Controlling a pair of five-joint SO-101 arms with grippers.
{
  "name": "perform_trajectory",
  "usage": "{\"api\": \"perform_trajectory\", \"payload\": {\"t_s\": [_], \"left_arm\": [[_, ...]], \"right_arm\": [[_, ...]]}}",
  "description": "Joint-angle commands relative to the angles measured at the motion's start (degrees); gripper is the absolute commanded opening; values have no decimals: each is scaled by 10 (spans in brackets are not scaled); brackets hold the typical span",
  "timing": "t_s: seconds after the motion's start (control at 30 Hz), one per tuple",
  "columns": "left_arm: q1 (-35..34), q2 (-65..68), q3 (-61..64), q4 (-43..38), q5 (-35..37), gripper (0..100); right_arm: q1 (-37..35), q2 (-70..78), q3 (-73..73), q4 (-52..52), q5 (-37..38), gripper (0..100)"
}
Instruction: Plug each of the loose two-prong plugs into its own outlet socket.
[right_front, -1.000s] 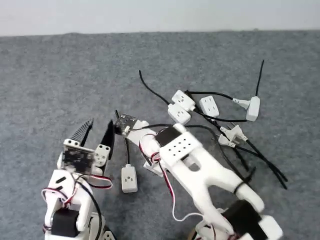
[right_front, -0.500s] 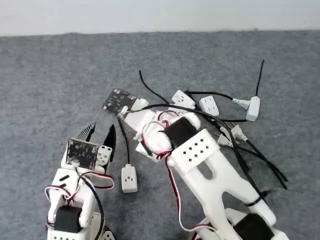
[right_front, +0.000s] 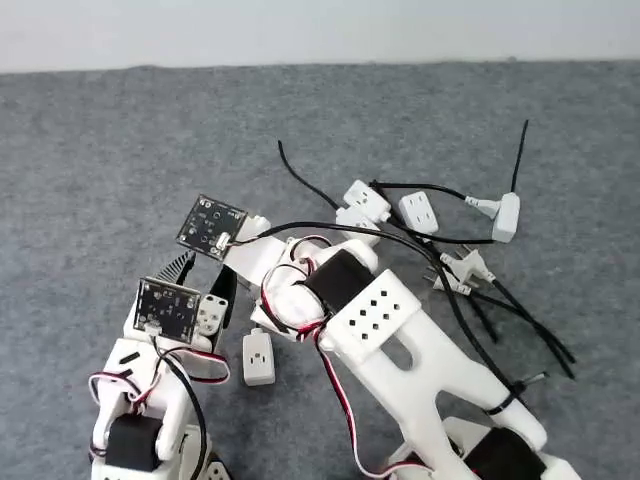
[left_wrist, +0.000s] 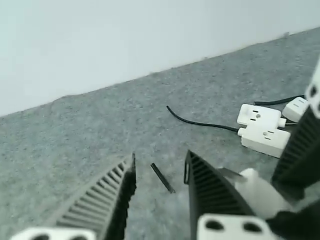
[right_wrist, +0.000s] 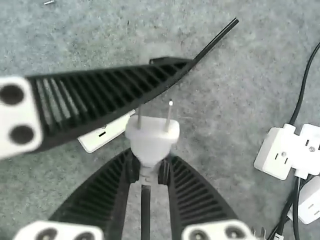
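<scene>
**Plug in grip, socket waiting at the front edge**

The right fingers (right_wrist: 195, 200) pinch a white plug (right_wrist: 151, 134) by its body, prongs pointing out ahead, cord trailing back between them; the left fingers (left_wrist: 210, 192) stand spread with nothing between them, just beside the plug, one crossing in front of the prongs. The nearest socket (right_front: 258, 358) lies flat near the front edge of the bench (right_front: 90, 140), between the two arms; more sockets (right_front: 365, 200) and other loose plugs (right_front: 505, 216) lie toward the right edge among black cords. The step in hand looks to be passing this plug to the open left gripper. To do it well, the right arm should hold the plug steady in the air; the left should bring its open fingers around the plug and close on it firmly; then the right should let go, not before the left has a firm hold, or the plug may fall.
</scene>
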Motion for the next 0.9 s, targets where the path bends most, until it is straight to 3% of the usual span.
{"api": "perform_trajectory", "payload": {"t_s": [0.0, 0.2, 0.87], "left_arm": [[18, 0, -16, -7, -5, 170], [22, 1, 27, -47, -26, 170], [20, 1, 34, -47, -26, 170]], "right_arm": [[-6, -23, -12, 0, -6, 10], [-22, -29, -15, 13, -6, 10], [-27, -50, -15, 20, -1, 10]]}}
